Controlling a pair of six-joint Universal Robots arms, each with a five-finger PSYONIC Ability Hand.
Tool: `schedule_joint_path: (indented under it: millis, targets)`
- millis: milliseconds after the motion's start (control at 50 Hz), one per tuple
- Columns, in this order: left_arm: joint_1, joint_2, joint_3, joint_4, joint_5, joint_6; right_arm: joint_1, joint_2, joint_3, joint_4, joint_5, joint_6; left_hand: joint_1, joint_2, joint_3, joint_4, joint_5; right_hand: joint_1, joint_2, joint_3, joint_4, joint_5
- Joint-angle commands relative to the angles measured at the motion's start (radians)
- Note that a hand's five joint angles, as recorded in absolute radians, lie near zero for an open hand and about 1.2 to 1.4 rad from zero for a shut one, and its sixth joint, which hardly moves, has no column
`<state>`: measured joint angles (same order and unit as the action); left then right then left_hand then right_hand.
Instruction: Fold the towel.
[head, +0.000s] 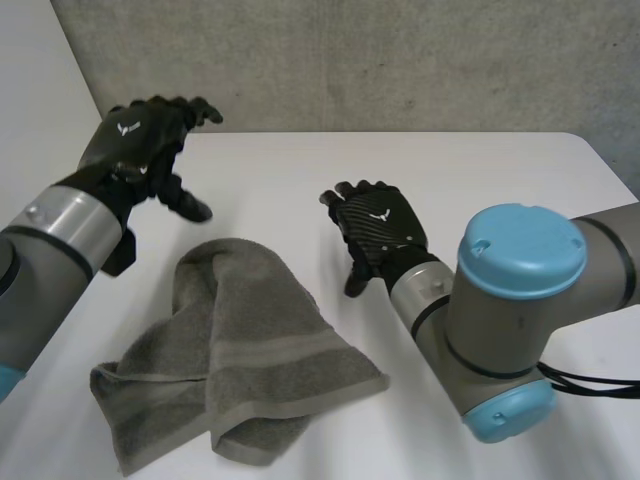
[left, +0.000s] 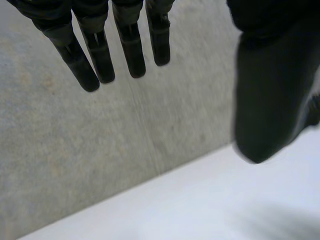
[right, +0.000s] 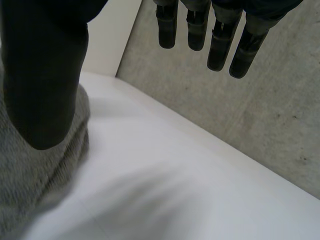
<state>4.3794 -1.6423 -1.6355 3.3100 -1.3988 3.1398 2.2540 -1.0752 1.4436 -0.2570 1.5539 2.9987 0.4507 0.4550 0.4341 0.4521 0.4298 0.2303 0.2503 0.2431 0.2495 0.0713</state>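
While the towel (head: 240, 350) lies rumpled, the left hand (head: 135, 140) at its eleven o'clock and the right hand (head: 380, 225) at two hang straight-fingered, empty.

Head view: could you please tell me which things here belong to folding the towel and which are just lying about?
For the job:
- towel, crumpled on the table
- left hand, open, beyond the towel
- right hand, open, beside the towel

Not part of it:
- table, only the work surface
- wall behind it

Grey towel (head: 250, 350), white table (head: 480, 180)
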Motion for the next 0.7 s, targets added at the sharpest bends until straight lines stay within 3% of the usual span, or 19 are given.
schedule_joint_path:
  millis: [20,120,380,560,620,660,680,700]
  targets:
    - [0.026,0.061,-0.116,-0.079,0.038,0.224,-0.037,-0.025,0.012,0.104,-0.086,-0.118,-0.184,-0.189,-0.168,-0.186,-0.338,-0.056,-0.076,-0.069,-0.075,-0.071]
    - [0.081,0.105,-0.23,-0.128,0.04,0.35,-0.04,-0.051,0.032,0.196,-0.169,-0.181,-0.184,-0.189,-0.168,-0.186,-0.338,-0.056,-0.076,-0.069,-0.075,-0.071]
    - [0.178,0.108,-0.418,-0.126,0.046,0.505,-0.047,-0.054,0.095,0.154,-0.176,-0.193,-0.167,-0.171,-0.15,-0.168,-0.32,-0.056,-0.076,-0.069,-0.075,-0.071]
    - [0.178,0.021,-0.449,-0.078,0.043,0.528,-0.034,-0.048,0.097,0.151,-0.178,-0.195,-0.149,-0.153,-0.132,-0.151,-0.303,-0.056,-0.076,-0.069,-0.075,-0.071]
    - [0.172,-0.024,-0.44,-0.05,0.038,0.528,-0.036,-0.048,0.104,0.14,-0.178,-0.195,0.027,0.023,0.044,0.026,-0.127,-0.056,-0.076,-0.069,-0.075,-0.071]
    - [0.167,-0.059,-0.419,-0.037,0.035,0.529,-0.036,-0.048,0.109,0.131,-0.176,-0.195,0.427,0.422,0.443,0.425,0.273,-0.056,-0.076,-0.069,-0.075,-0.071]
    - [0.167,-0.059,-0.419,-0.036,0.035,0.529,-0.036,-0.048,0.109,0.131,-0.176,-0.195,0.429,0.425,0.446,0.428,0.276,-0.056,-0.076,-0.069,-0.075,-0.071]
    - [0.163,-0.068,-0.397,-0.038,0.032,0.528,-0.036,-0.048,0.11,0.13,-0.176,-0.195,0.726,0.721,0.742,0.724,0.572,-0.056,-0.076,-0.069,-0.075,-0.071]
